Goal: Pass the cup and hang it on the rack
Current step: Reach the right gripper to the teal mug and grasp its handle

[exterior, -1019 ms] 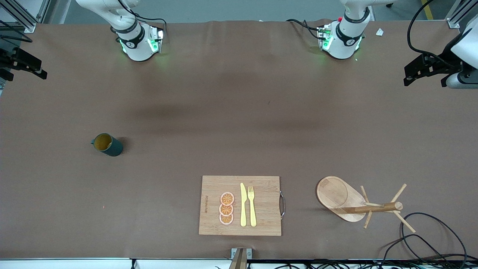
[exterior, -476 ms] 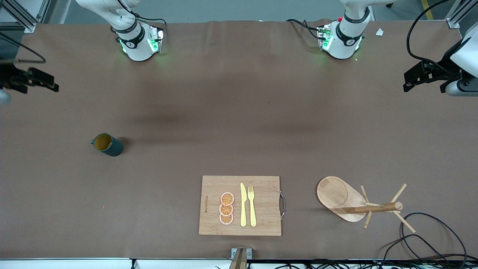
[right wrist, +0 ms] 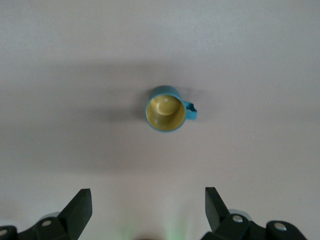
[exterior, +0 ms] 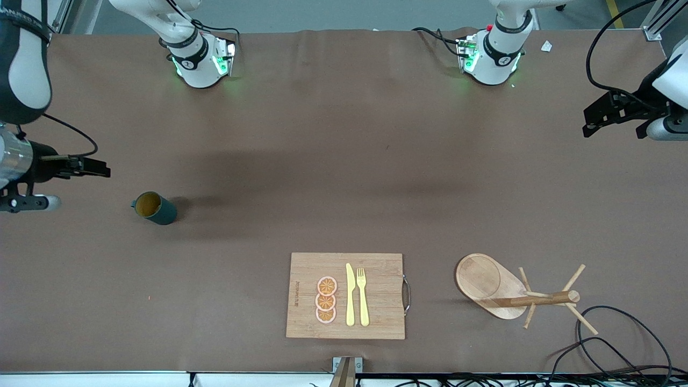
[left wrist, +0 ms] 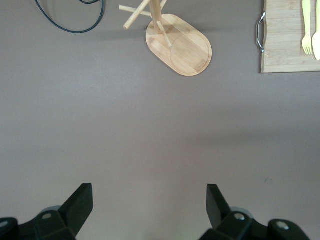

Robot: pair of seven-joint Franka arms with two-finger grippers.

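Observation:
The dark teal cup [exterior: 154, 208] stands upright on the brown table toward the right arm's end, its yellowish inside showing. In the right wrist view the cup [right wrist: 166, 109] has its handle to one side. My right gripper [exterior: 101, 170] is open and empty high in the air, still well above and short of the cup; its jaws [right wrist: 147, 196] stand wide apart. The wooden rack [exterior: 516, 293] stands near the front edge toward the left arm's end and also shows in the left wrist view [left wrist: 177, 42]. My left gripper [exterior: 591, 119] is open and empty over the table's end, well away from the rack; its jaws [left wrist: 150, 190] are wide.
A bamboo cutting board [exterior: 376, 269] lies near the front edge at mid table, with orange slices [exterior: 326, 300], a yellow knife [exterior: 350, 294] and a fork [exterior: 363, 295]. Its handle end shows in the left wrist view [left wrist: 280, 45]. Black cables [exterior: 618, 333] lie beside the rack.
My right gripper has moved in from the table's end toward the cup and is still well above and short of it. The left gripper has barely shifted. The cup and rack have not moved.

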